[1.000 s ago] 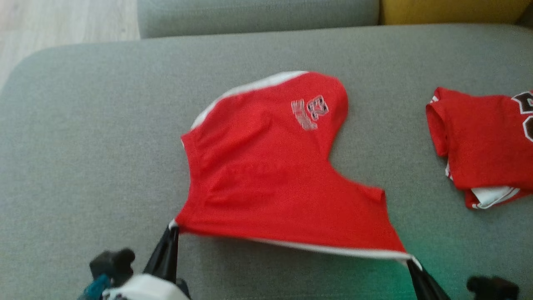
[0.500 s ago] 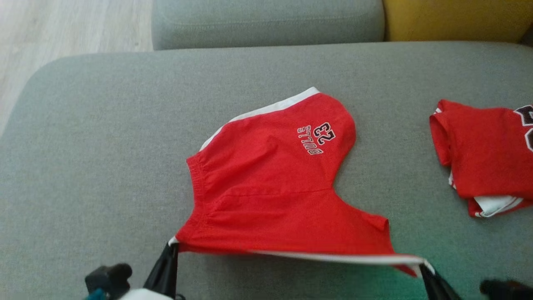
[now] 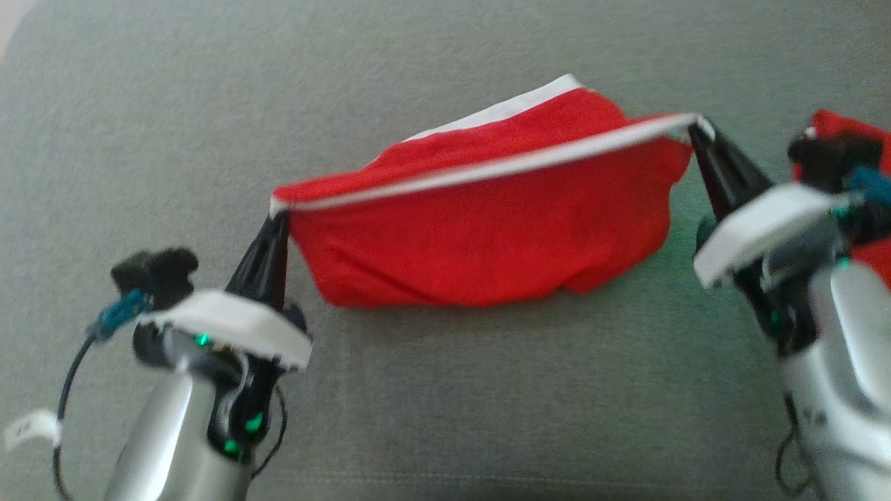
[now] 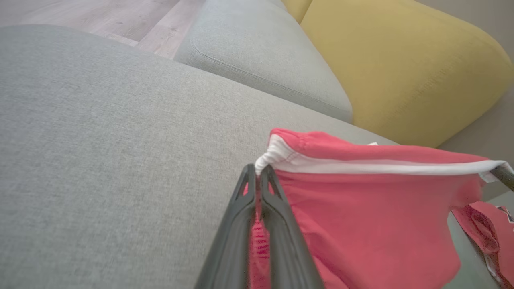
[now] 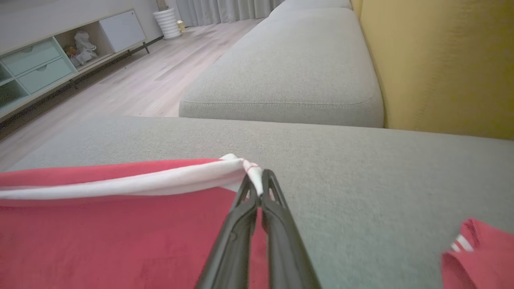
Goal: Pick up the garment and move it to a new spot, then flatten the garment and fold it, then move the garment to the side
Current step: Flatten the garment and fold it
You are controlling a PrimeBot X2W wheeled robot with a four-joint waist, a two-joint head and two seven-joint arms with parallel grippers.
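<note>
The garment (image 3: 487,229) is a pair of red shorts with white trim, stretched between both grippers above the grey cushion. My left gripper (image 3: 275,219) is shut on its left corner, seen as closed fingers pinching the white hem (image 4: 269,158) in the left wrist view. My right gripper (image 3: 696,132) is shut on the other end of the white edge (image 5: 241,166). The held edge is lifted and carried toward the far side, so the red cloth (image 5: 120,241) hangs doubled beneath it, its lower fold resting on the cushion. The printed side is hidden.
A second red garment (image 3: 846,129) lies folded at the right, partly behind my right arm, also seen as a red heap (image 4: 488,228). The grey cushion (image 3: 445,403) stretches wide around. Beyond it stand another grey seat (image 5: 289,76), a yellow backrest (image 5: 441,64) and wooden floor (image 5: 132,80).
Both grippers have carried the held white edge up and toward the far side, folding the shorts over so the print is covered. The head camera has tilted down.
</note>
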